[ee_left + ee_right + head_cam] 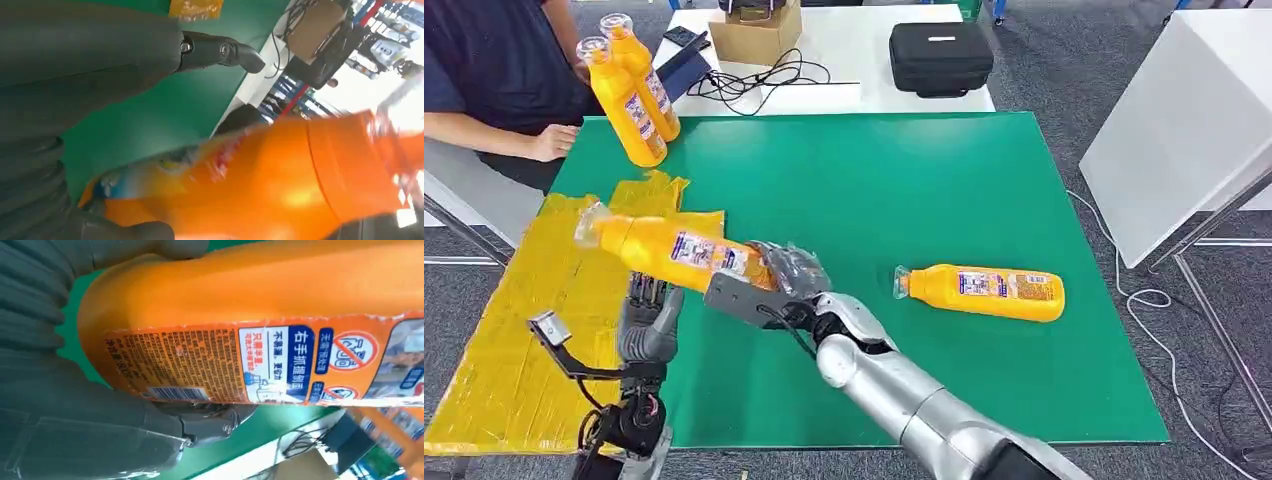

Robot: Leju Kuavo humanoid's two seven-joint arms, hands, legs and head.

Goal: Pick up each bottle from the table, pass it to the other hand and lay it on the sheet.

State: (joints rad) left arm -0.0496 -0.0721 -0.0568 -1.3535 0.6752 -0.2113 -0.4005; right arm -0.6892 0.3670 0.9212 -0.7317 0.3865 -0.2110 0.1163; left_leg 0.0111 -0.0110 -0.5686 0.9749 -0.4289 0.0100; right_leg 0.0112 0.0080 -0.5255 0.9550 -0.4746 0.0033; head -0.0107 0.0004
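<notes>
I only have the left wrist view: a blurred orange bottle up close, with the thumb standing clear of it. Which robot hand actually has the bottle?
Observer: The right robot hand grips the held bottle at its base end. The left robot hand is just beside it, fingers roughly level.
Operator: Is it over the sheet?
Observer: In the head view, its cap end appears over the yellow sheet and its base end over the green mat.
Operator: What else is waiting?
Observer: A lying bottle rests on the mat on the robot's right. Two upright bottles stand at the far left corner, beside a person's hand.
</notes>
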